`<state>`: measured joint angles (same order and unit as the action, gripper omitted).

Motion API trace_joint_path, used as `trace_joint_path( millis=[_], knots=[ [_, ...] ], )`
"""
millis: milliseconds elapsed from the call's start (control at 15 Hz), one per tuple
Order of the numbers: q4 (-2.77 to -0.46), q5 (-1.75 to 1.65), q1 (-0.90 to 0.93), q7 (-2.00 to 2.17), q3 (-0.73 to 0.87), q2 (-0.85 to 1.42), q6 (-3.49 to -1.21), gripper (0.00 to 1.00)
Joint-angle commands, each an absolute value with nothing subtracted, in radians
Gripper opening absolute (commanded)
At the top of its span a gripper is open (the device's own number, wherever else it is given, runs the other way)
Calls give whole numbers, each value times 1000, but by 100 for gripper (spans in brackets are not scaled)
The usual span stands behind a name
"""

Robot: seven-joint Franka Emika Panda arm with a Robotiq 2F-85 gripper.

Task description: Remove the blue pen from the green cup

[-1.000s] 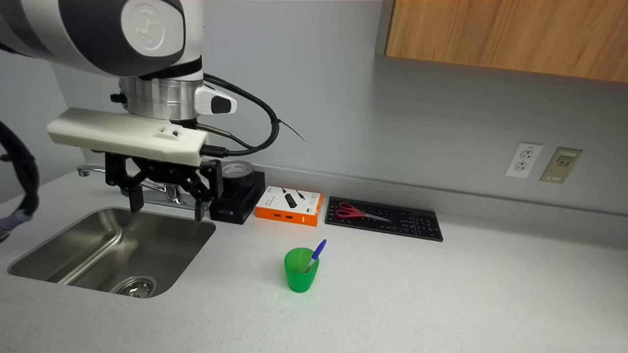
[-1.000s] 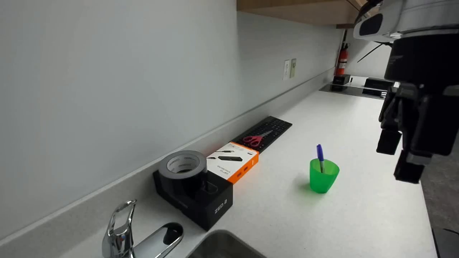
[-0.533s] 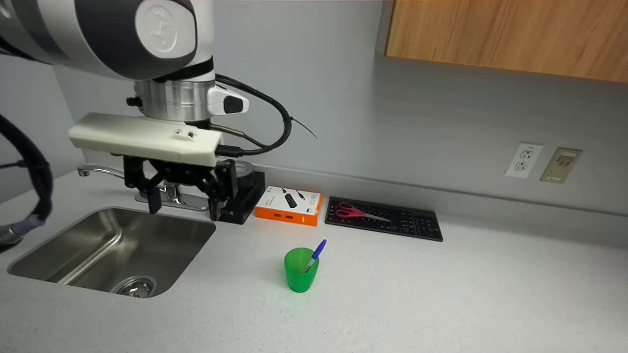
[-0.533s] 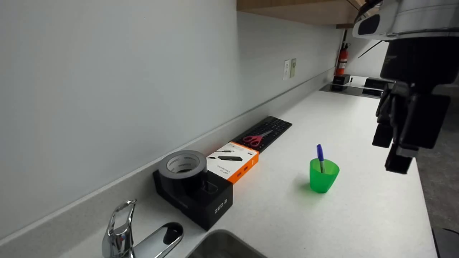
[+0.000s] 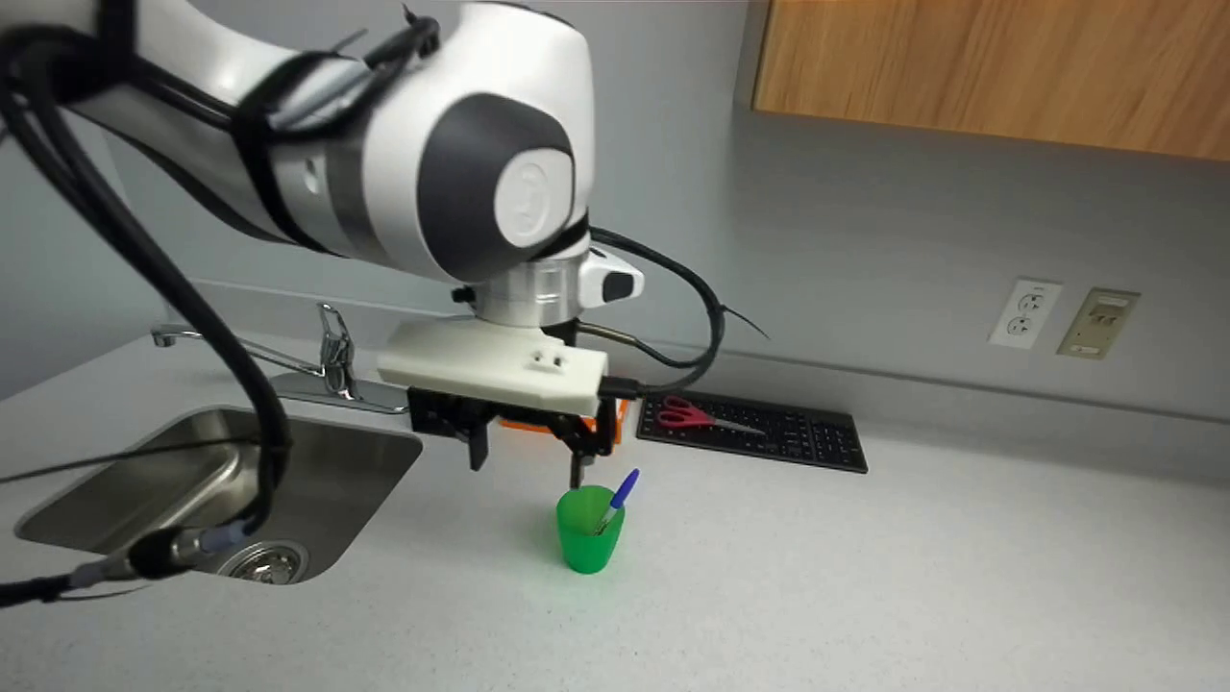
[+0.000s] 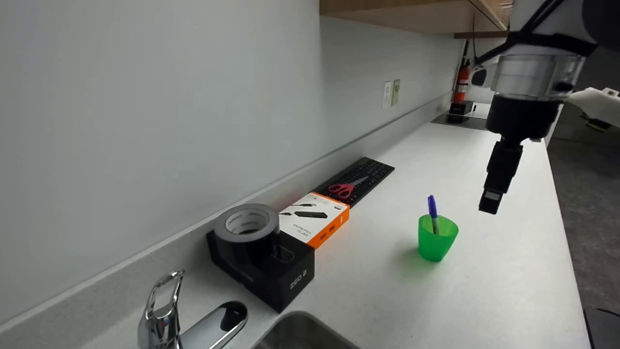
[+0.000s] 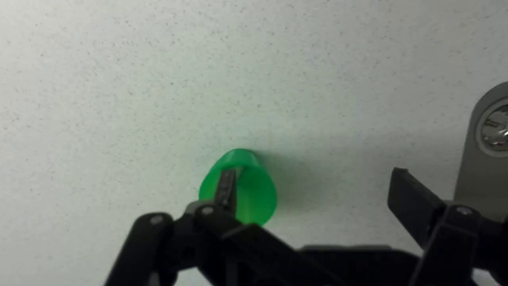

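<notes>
The green cup (image 5: 584, 553) stands upright on the white counter and shows in both exterior views (image 6: 432, 248). The blue pen (image 5: 625, 488) leans in it, with its blue cap (image 6: 432, 207) sticking out above the rim. My gripper (image 5: 528, 465) is open and empty, above the counter. In an exterior view it appears just up and left of the cup; it also shows in an exterior view (image 6: 490, 202) to the right of the cup. In the wrist view the gripper (image 7: 313, 172) has its left finger (image 7: 226, 186) over the cup (image 7: 258, 190), and the pen is hidden there.
A steel sink (image 5: 332, 500) with a faucet (image 5: 336, 365) lies to the left. Along the wall are a black box (image 6: 295, 286) with a tape roll (image 6: 248, 225), an orange-white box (image 6: 310, 213), and a keyboard (image 5: 817, 442) with red scissors (image 5: 684, 413). A cable (image 5: 226, 346) hangs from the arm.
My gripper has moved right and down towards the cup, staying open. The cup and pen have not moved.
</notes>
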<state>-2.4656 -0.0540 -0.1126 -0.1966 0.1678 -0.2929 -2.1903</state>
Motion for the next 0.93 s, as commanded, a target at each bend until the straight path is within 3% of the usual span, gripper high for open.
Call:
trace_joint_path(
  millis=[0, 867],
  knots=[
    [-2411, -52, -153, -179, 201, -169, -2256, 100],
    [-2385, -73, -167, -136, 200, -99, -2317, 100]
  ],
)
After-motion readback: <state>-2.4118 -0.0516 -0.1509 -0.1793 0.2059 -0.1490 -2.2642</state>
